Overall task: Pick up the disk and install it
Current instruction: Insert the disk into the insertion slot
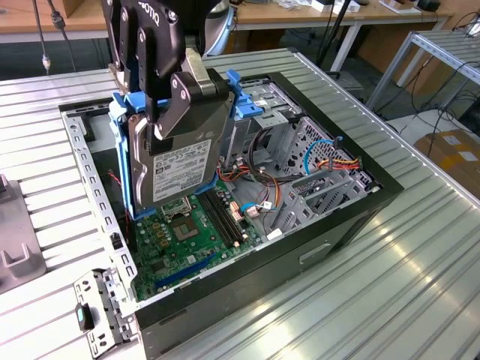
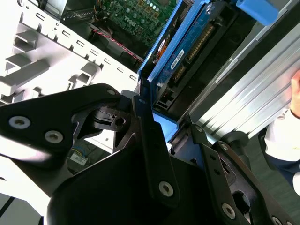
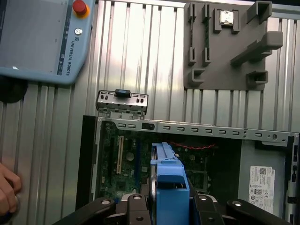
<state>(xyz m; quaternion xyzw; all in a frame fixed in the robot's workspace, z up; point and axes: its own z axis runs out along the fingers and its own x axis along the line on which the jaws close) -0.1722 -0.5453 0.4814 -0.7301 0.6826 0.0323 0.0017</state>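
The disk [image 1: 180, 169], a grey metal drive in a light-blue carrier, hangs on edge above the open computer case [image 1: 352, 217], over the green motherboard [image 1: 180, 240]. My gripper [image 1: 160, 118] is shut on the disk from above, one black finger on each flat side. In the second wrist view the disk [image 2: 187, 51] runs away from the gripper [image 2: 171, 127] toward the board. The first wrist view looks down the disk's blue carrier [image 3: 169, 180], which sits between the gripper [image 3: 169, 207] fingers. The metal drive bay [image 1: 266, 109] with its blue latch [image 1: 244, 94] stands just to the exterior view's right of the disk.
Coloured cables [image 1: 330, 157] lie inside the case. A metal bracket [image 3: 122, 101] sits outside the case's end. On the ribbed table are a teach pendant [image 3: 42, 37] and a grey fixture plate [image 3: 229, 47]. A person's hand [image 3: 7, 187] rests near the table edge.
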